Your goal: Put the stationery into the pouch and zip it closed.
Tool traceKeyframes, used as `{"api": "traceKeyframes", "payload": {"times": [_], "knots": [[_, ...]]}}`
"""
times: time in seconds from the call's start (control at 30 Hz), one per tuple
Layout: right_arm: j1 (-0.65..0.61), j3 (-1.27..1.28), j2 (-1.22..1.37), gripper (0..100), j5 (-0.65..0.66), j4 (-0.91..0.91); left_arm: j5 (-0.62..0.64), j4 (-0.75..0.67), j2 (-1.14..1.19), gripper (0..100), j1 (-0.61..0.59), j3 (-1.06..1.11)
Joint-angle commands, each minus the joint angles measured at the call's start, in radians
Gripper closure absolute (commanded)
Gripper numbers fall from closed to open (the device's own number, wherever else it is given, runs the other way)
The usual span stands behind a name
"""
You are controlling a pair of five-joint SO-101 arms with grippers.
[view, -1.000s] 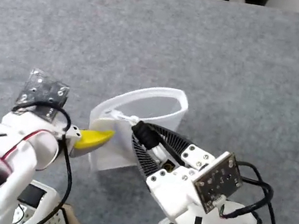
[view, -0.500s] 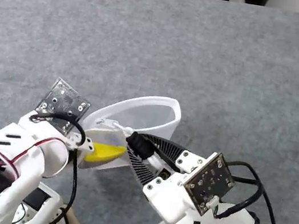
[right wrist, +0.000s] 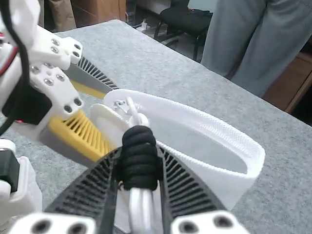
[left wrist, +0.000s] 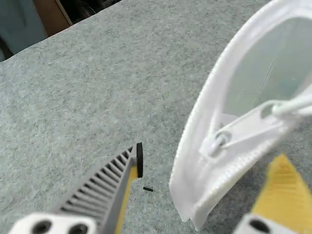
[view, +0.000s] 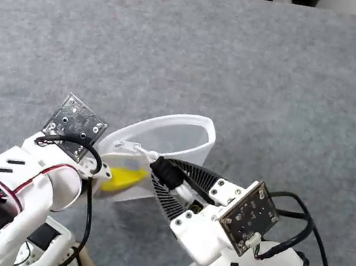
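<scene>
Two tools [view: 125, 176] [right wrist: 139, 168], one pouch [view: 188, 124], one zipper pull [right wrist: 140, 145]

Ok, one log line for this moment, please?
left end effector open around pouch end | right end effector shut on zipper pull | pouch unzipped

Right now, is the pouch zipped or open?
Open: the pouch gapes in a wide oval, its zipper slider parked at one end.
</scene>
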Motion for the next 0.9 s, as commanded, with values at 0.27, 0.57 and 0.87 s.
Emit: {"api": "traceKeyframes", "payload": {"times": [0.27, 0.57, 0.87], "knots": [[-0.012, -0.033, 0.004, 98.6, 0.008, 0.002, 0.000, -0.014, -0.005, 87, 0.013, -0.050], [-0.015, -0.035, 0.008, 98.6, 0.015, 0.109, -0.003, 0.012, -0.005, 87, 0.013, -0.154], [-0.017, -0.120, 0.004, 98.6, 0.017, 0.345, -0.006, 0.063, -0.005, 87, 0.002, -0.179]]}}
